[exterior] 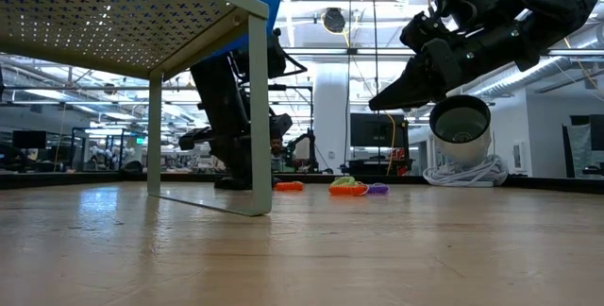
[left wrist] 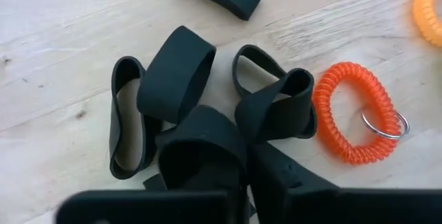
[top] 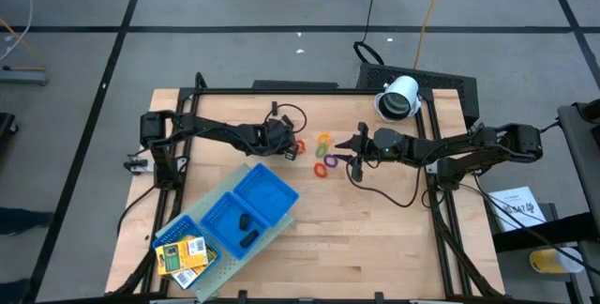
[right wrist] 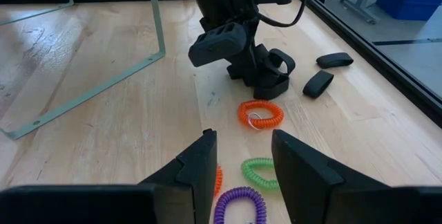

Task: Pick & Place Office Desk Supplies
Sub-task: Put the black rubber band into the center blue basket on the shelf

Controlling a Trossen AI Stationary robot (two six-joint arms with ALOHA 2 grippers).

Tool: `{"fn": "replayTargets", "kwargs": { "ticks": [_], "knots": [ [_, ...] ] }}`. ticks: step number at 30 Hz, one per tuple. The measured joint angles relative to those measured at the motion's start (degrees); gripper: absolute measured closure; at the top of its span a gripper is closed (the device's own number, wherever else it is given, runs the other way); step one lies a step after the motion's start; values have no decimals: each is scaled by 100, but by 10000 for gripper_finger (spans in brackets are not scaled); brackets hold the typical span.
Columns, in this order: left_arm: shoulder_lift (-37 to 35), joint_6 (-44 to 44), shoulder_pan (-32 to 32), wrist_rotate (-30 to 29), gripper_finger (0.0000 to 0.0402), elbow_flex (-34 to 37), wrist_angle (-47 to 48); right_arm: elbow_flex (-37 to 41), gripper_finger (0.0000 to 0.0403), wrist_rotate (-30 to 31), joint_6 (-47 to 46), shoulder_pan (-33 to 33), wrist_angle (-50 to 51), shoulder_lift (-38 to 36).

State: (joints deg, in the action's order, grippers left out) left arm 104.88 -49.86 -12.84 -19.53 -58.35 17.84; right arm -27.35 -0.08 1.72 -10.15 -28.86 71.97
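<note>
Worktop [top: 356, 248]: we see a pale wooden surface carrying everything below.
Blue tray [top: 265, 194]: we find it standing on the front-left part of the worktop, with three compartments in a diagonal row; in the low view it stands raised on thin legs.
Left arm: we follow it from the left edge to the middle, where the left gripper [top: 278, 138] is down at the worktop among the black bands.
Left fingers [left wrist: 207, 148]: we see them closed on one black band, with other bands crowding around.
Right arm: we follow it in from the right; the right gripper [right wrist: 242, 158] hangs above the coloured coil rings, clear of the wood in the low view.
Right fingers [right wrist: 197, 165]: we see them parted, with nothing between them.
White cylinder [top: 399, 98]: we note it lying at the back, right of centre.
Yellow packs [top: 180, 253]: we count two in the tray's end compartment nearest the front-left corner.
Black bands [left wrist: 176, 79]: we see a loose heap under the left gripper, and two more [top: 246, 229] in the tray's middle compartment.
Orange coil ring [left wrist: 351, 110]: we see it with a metal key ring, lying just beside the heap.
Other coil rings [right wrist: 262, 171]: we see green and purple [right wrist: 238, 203] ones near the right gripper.
</note>
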Motion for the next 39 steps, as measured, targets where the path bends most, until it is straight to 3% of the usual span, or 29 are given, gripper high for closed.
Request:
{"fn": "replayTargets", "kwargs": {
  "ticks": [4, 14, 20, 24, 39],
  "knots": [
    [0, -1, 0, 7, 384, 0, 15, 0, 275, 0, 0, 0, 0, 0],
    [-4, -167, -41, 13, 246, 0, 122, -2, 275, 0, 0, -2, 0, 1],
    [-4, -228, -74, 61, 201, 0, 129, 0, 275, 0, 0, 0, 0, 1],
    [-4, -237, -74, 59, 203, 0, 147, -2, 275, 0, 0, 0, 0, 0],
    [-345, 22, -74, 178, 280, 0, 173, -2, 275, 0, 0, -2, 2, 1]
  ]
}}
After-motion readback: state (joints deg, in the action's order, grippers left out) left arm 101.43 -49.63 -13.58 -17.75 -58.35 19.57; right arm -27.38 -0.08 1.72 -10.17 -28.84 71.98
